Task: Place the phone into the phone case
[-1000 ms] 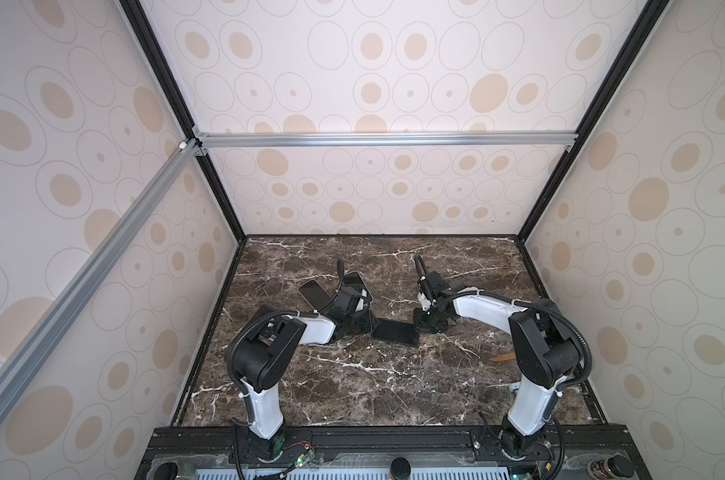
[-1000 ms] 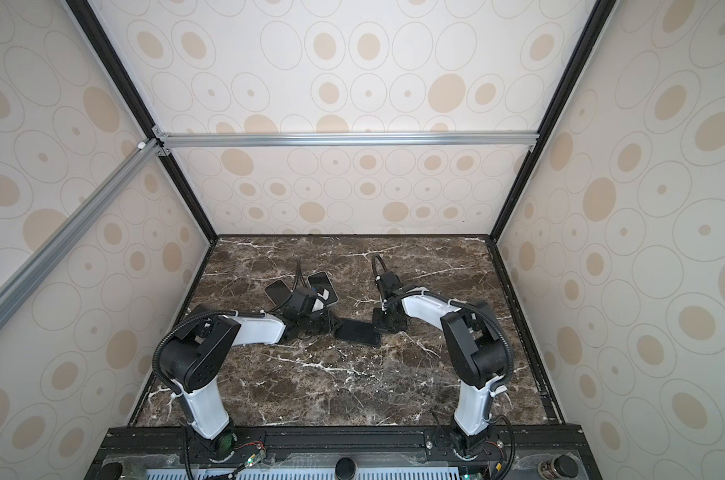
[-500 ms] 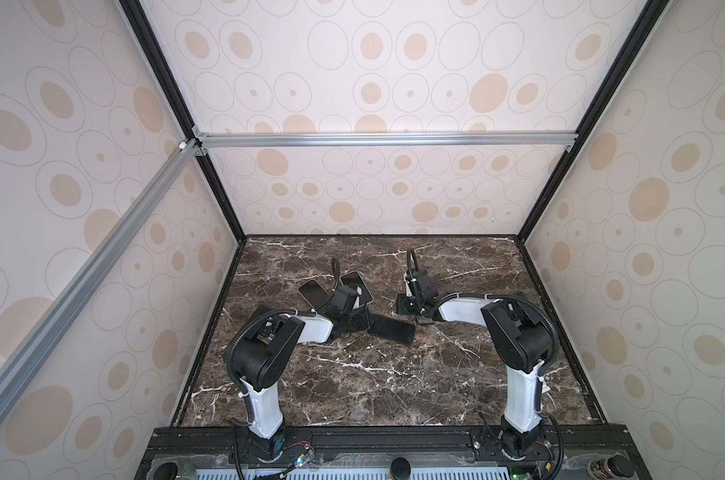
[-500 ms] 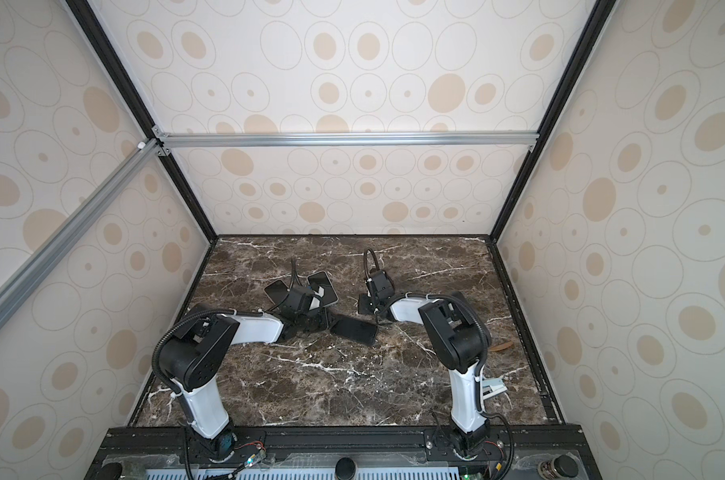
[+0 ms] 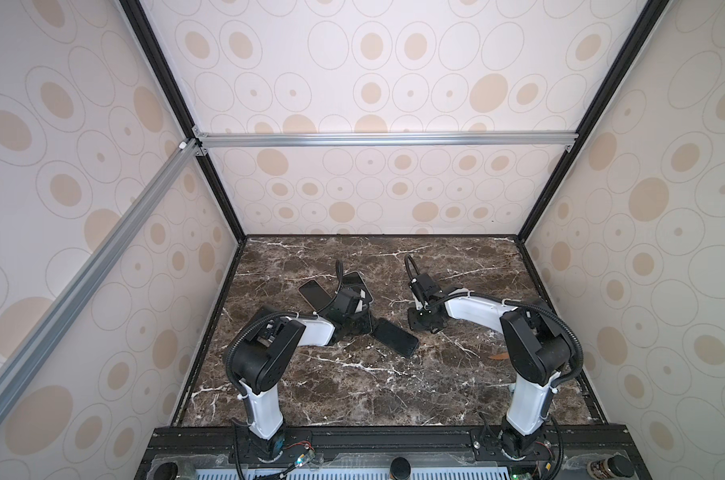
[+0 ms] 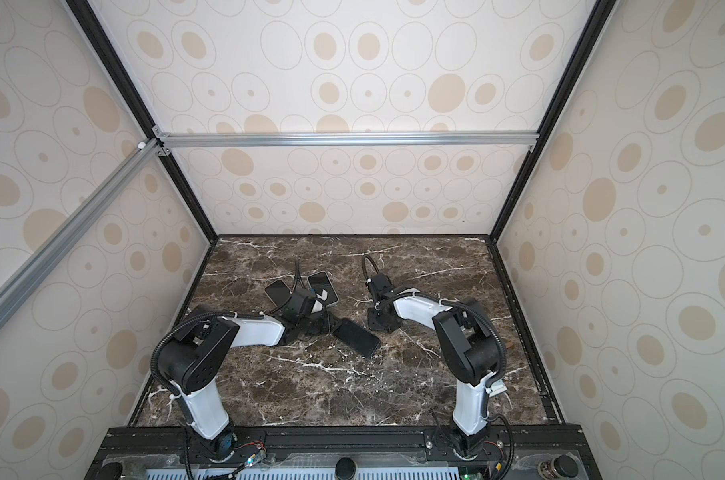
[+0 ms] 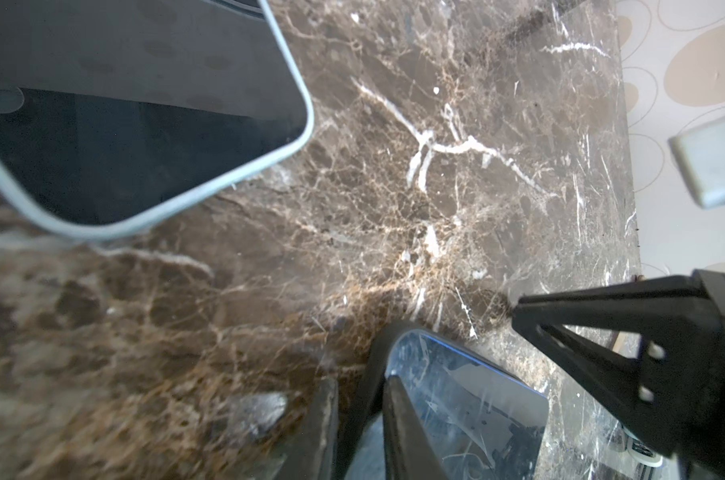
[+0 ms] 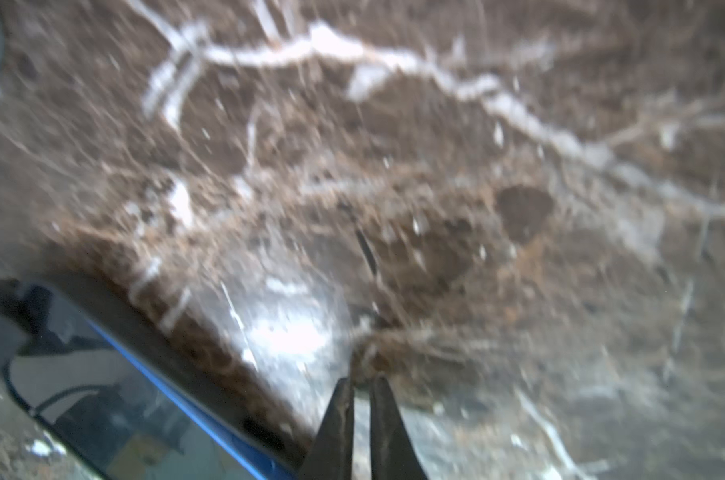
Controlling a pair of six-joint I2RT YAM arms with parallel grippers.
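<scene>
A dark phone (image 5: pixel 395 337) (image 6: pixel 356 337) with a glossy screen, a blue edge line and a black rim lies on the marble. My left gripper (image 5: pixel 354 322) (image 6: pixel 315 325) (image 7: pixel 362 386) is shut on one end of that rim. Behind it lies a flat pale-rimmed piece (image 5: pixel 354 277) (image 6: pixel 323 279) (image 7: pixel 144 124) that looks like another phone, partly hidden by the wrist. My right gripper (image 5: pixel 425 323) (image 6: pixel 379 323) (image 8: pixel 362 386) hangs low beside the phone (image 8: pixel 103 415), not touching it. Only a slit shows between its fingers, with nothing in it.
Another flat dark slab (image 5: pixel 313 293) (image 6: pixel 278 291) lies left of the pale-rimmed one. A finger (image 7: pixel 581 328) of my right gripper shows in the left wrist view. A small brown scrap (image 5: pixel 498 355) lies by the right arm. Walls close the table on three sides.
The right arm swung its elbow back to the right, and its gripper came forward to the phone's end. Its fingers parted by a hair. The left gripper stayed put, but the phone turned, its right end swinging toward the front.
</scene>
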